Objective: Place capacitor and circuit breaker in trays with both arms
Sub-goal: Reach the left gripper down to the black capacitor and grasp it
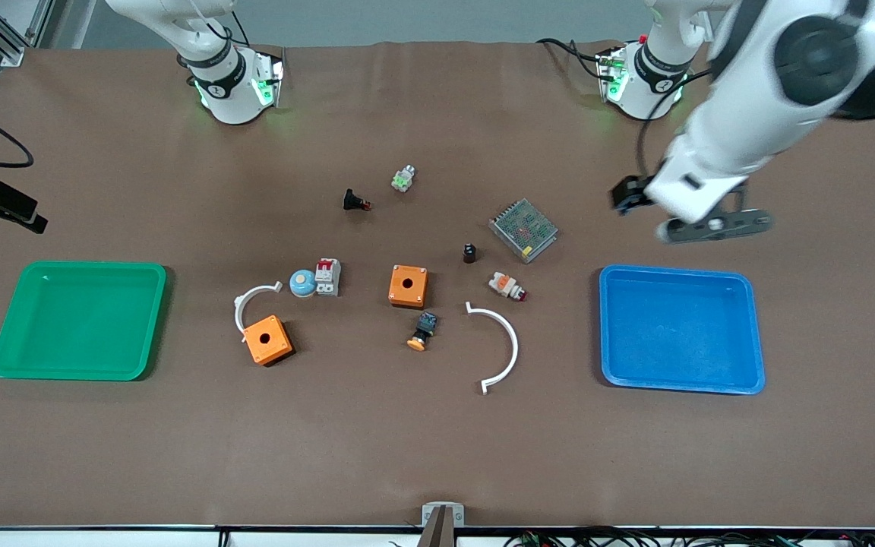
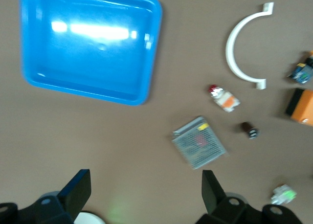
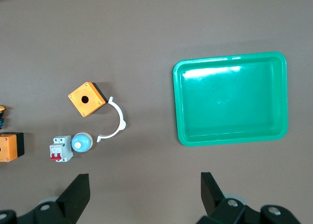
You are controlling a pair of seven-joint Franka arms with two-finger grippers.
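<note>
The capacitor [image 1: 469, 253], a tiny black cylinder with a lighter end, stands mid-table beside a mesh-covered metal box [image 1: 523, 229]; it also shows in the left wrist view [image 2: 249, 130]. The circuit breaker [image 1: 327, 276], white-grey with red levers, lies against a round blue dome [image 1: 301, 283]; it also shows in the right wrist view [image 3: 60, 149]. My left gripper [image 1: 715, 226] is open and empty in the air, over bare table between the metal box and the blue tray [image 1: 680, 384]; its jaws [image 2: 145, 194] stand wide apart. My right gripper [image 3: 145, 194] is open and empty, high over the table, at the left edge of the front view.
A green tray [image 1: 80, 372] lies at the right arm's end. Two orange boxes [image 1: 408, 286] [image 1: 268, 339], two white arcs [image 1: 502, 346] [image 1: 255, 300], a white-and-orange button [image 1: 507, 286], a black-and-blue button [image 1: 424, 330], a black push-button [image 1: 355, 201] and a green-white part [image 1: 403, 178] lie mid-table.
</note>
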